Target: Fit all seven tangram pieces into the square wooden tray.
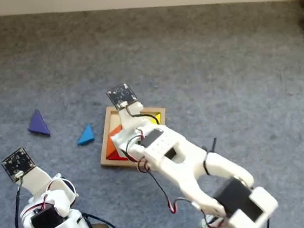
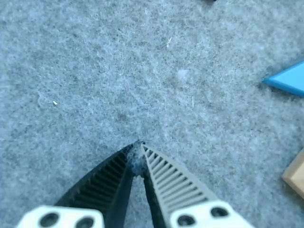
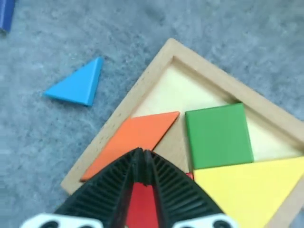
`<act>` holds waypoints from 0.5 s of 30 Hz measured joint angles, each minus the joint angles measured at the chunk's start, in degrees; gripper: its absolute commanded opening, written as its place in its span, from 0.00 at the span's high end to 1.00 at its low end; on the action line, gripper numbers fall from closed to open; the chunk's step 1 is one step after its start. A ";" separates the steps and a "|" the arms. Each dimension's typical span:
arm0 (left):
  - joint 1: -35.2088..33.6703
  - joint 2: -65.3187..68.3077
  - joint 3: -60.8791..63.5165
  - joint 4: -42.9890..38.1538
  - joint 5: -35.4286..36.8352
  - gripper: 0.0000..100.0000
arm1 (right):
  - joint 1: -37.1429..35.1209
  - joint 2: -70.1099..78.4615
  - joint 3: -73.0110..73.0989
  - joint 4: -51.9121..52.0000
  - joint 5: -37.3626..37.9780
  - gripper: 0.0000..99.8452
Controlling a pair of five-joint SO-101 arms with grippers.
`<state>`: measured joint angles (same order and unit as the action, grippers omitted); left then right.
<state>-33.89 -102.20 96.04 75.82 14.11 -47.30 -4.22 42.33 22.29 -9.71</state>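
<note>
The square wooden tray [image 3: 142,80] holds an orange parallelogram [image 3: 135,137], a green square [image 3: 218,135], a yellow triangle [image 3: 247,190] and a red piece [image 3: 140,206]. My right gripper [image 3: 141,152] hangs shut over the orange and red pieces, holding nothing. On the carpet beside the tray lies a light blue triangle [image 3: 76,85], with a dark blue triangle [image 1: 38,124] farther left. My left gripper [image 2: 140,145] is shut and empty just above bare carpet, with the light blue triangle [image 2: 289,78] and a tray corner [image 2: 297,175] off to one side.
Grey carpet [image 1: 217,58] covers the whole work surface. In the high view the right arm [image 1: 190,164] reaches over the tray [image 1: 106,135] from the lower right. The left arm [image 1: 41,199] sits at the lower left.
</note>
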 measured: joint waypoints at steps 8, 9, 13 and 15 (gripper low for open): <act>0.00 0.00 0.00 0.00 0.00 0.99 | 2.46 -7.47 1.41 0.00 0.00 1.00; 0.00 0.00 0.00 0.00 0.00 0.99 | 3.25 -8.00 1.41 0.00 0.00 1.00; 0.00 0.00 0.00 0.00 0.00 0.99 | 6.07 -12.04 3.52 0.00 0.00 1.00; 0.00 0.00 0.00 0.00 0.00 0.99 | 7.56 -15.38 5.80 0.00 0.00 1.00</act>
<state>-33.89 -102.20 96.04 75.82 14.11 -39.74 -19.60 48.13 22.29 -9.71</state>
